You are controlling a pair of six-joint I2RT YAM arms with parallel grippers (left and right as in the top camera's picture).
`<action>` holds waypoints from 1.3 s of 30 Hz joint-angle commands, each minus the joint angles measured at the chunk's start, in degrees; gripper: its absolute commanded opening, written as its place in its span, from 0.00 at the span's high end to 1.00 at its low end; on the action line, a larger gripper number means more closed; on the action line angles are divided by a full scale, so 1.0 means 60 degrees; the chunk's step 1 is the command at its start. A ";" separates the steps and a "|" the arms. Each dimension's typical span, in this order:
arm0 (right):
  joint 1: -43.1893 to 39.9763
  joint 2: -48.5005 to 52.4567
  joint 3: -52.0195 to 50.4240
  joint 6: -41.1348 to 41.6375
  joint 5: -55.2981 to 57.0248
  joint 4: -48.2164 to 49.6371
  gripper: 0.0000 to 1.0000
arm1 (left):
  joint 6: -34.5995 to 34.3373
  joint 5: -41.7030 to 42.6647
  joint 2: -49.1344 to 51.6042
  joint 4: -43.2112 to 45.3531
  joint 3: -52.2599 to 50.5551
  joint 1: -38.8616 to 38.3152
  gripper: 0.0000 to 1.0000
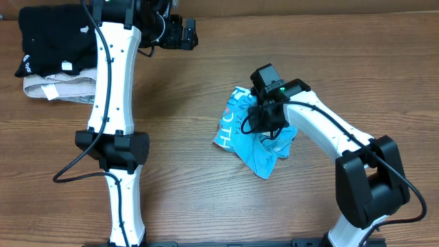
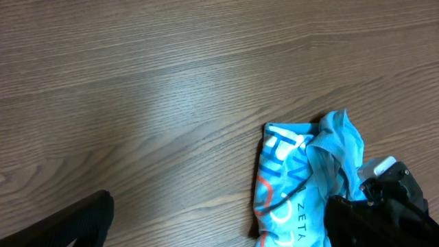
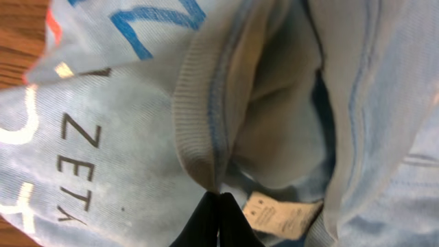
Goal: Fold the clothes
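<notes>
The clothes, a light sky-blue T-shirt with white lettering, lies crumpled right of the table's middle. My right gripper is down on its upper right part. In the right wrist view the black fingertips are pressed together on the edge of the ribbed collar, beside a beige label. My left gripper hangs open at the far edge of the table, well away from the shirt. In its wrist view one black finger shows at the bottom left, and the shirt lies at the lower right.
A black folded garment rests on a beige one at the far left corner. The left arm's white links stretch over the table's left side. Bare wood surrounds the shirt.
</notes>
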 commanded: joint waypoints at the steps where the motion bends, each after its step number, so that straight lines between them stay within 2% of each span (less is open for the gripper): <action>1: -0.0157 -0.0036 -0.0026 0.0302 0.0233 -0.0178 0.96 | 0.0186 -0.0062 -0.0076 -0.0022 -0.0058 -0.0055 0.00; 6: -0.0725 -0.0040 -0.0022 0.0663 0.0317 -0.0743 0.96 | 0.0186 -0.0062 -0.0076 -0.0022 -0.0058 -0.0055 0.00; 20: -0.2408 -0.0040 -0.0018 0.0619 0.0200 -0.1683 0.96 | 0.0186 -0.0062 -0.0076 -0.0018 -0.0058 -0.0055 0.00; 23: -0.2444 -0.0040 0.0131 0.0055 -0.0510 -0.1614 0.96 | 0.0189 -0.0062 -0.0073 -0.0018 -0.0058 -0.0055 0.00; 27: -0.2328 -0.0062 0.0984 -0.0219 -0.0685 -0.1902 0.75 | 0.0189 -0.0066 -0.0073 -0.0018 -0.0058 -0.0055 0.00; 33: -0.2127 -0.0066 0.2353 -0.1024 -0.0408 -0.1610 0.57 | 0.0189 -0.0200 -0.0073 -0.0018 -0.0058 -0.0055 0.00; 39: -0.2065 0.0055 0.2229 -0.1606 -0.0288 -0.0725 0.53 | 0.0186 -0.0499 -0.0073 -0.0044 -0.0058 -0.0055 0.00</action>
